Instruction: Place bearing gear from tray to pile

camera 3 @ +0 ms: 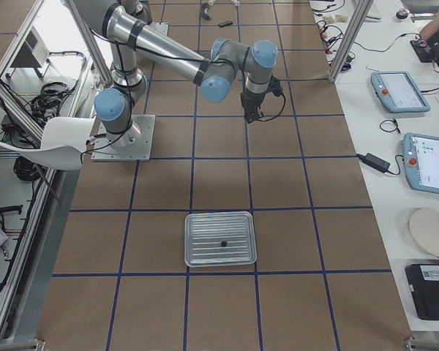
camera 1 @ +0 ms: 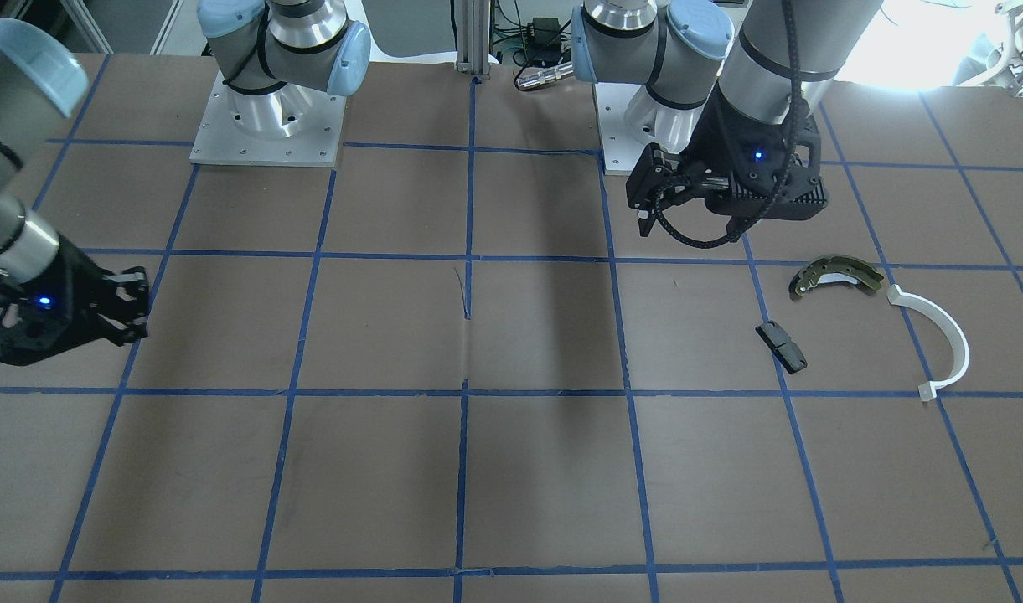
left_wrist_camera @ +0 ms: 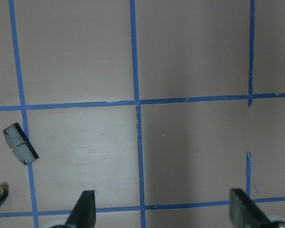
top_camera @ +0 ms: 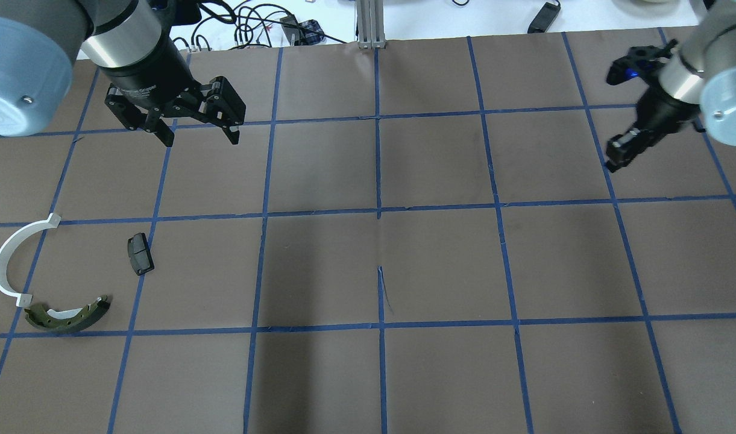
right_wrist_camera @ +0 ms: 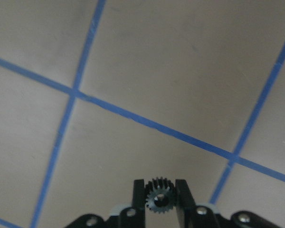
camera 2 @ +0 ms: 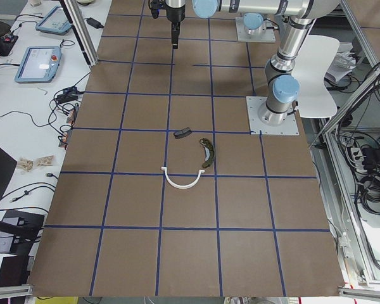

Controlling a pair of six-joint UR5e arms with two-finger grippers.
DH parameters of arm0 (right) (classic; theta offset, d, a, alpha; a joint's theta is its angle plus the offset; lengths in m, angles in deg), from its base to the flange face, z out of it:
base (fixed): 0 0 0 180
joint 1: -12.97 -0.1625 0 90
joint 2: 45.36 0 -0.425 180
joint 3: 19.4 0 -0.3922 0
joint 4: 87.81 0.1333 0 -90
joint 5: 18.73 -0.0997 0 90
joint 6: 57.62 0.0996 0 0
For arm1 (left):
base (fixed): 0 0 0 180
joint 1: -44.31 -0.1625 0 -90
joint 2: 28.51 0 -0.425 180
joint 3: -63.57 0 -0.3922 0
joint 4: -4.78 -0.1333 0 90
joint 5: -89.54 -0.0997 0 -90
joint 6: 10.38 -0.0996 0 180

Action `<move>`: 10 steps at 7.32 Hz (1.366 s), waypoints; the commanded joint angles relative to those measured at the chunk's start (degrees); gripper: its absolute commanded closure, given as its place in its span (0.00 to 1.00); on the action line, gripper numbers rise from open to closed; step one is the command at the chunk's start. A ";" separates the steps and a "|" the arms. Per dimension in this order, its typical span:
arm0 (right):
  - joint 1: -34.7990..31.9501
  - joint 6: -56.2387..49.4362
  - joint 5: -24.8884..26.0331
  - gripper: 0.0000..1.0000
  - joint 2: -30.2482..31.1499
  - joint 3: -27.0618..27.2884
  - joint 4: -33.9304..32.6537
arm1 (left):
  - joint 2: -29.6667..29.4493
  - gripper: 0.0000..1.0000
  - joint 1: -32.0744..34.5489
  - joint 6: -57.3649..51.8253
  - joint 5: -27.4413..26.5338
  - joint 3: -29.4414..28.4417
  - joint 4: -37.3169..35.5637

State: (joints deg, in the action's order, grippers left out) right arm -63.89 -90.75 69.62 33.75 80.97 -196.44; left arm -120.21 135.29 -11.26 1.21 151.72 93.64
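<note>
My right gripper (right_wrist_camera: pixel 159 190) is shut on a small black toothed bearing gear (right_wrist_camera: pixel 158 197) and holds it above the brown table; it also shows in the overhead view (top_camera: pixel 616 158). The silvery tray (camera 3: pixel 194 252) lies on the table in the exterior right view, with one small dark part (camera 3: pixel 223 242) on it. The pile lies at the table's left: an olive brake shoe (top_camera: pixel 66 316), a white plastic arc (top_camera: pixel 9 259) and a black block (top_camera: pixel 140 254). My left gripper (top_camera: pixel 199 135) is open and empty, hovering beyond the pile.
Blue tape lines grid the brown table (top_camera: pixel 380 271). The arm bases (camera 1: pixel 268 126) stand at the robot's edge. Cables and an aluminium post (top_camera: pixel 371 24) lie past the far edge.
</note>
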 commanded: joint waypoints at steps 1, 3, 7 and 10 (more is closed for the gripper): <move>-15.10 35.45 -2.02 0.81 -4.37 -0.09 -8.75 | 0.03 0.00 0.00 -0.16 0.00 0.00 0.00; -26.63 48.54 -0.98 0.79 -9.92 -0.61 -15.21 | 0.03 0.00 0.00 -0.16 0.00 0.00 0.00; -33.86 62.03 -1.86 0.76 -16.96 -0.44 -21.53 | -0.05 0.00 0.00 -0.16 0.00 0.00 0.00; -34.32 61.96 -1.69 0.25 -18.73 -0.44 -21.98 | -0.05 0.00 0.00 -0.16 0.00 0.18 0.00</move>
State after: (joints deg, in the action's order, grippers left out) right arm -97.94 -28.85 67.73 15.68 80.52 -218.26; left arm -120.27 135.28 -11.43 1.21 151.81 93.63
